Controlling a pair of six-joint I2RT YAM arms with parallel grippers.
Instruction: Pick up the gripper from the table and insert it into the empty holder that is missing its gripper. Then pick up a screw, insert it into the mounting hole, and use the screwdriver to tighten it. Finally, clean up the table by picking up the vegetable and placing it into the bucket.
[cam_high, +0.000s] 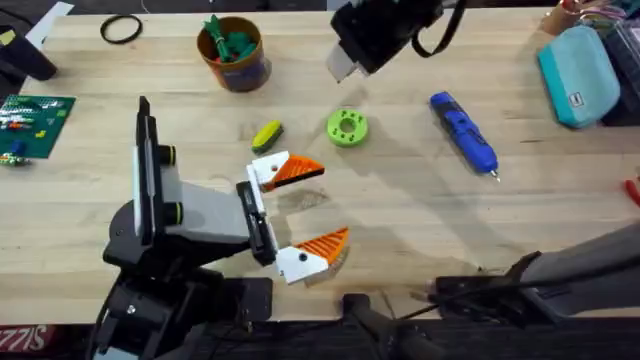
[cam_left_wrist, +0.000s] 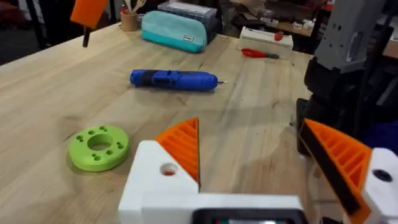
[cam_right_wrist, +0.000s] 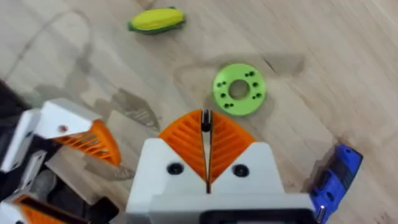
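Near the near edge of the table (cam_high: 420, 230), left of the middle, the left end effector (cam_high: 310, 210) is held with its fingers apart and empty. Both orange ribbed pieces are seated on the black holder (cam_high: 258, 222), so the gripper (cam_high: 292, 171) is judged inserted and awaiting its screw. The right end effector (cam_right_wrist: 207, 117) is raised toward the far edge, closed on a thin dark piece, probably the screw (cam_right_wrist: 206, 123), above the lime disc (cam_right_wrist: 239, 88). The screwdriver (cam_high: 464, 130) is left toward the right edge, within reach. The vegetable (cam_high: 267, 134) lies mid-table, not yet placed in the bucket (cam_high: 232, 55) by the far edge.
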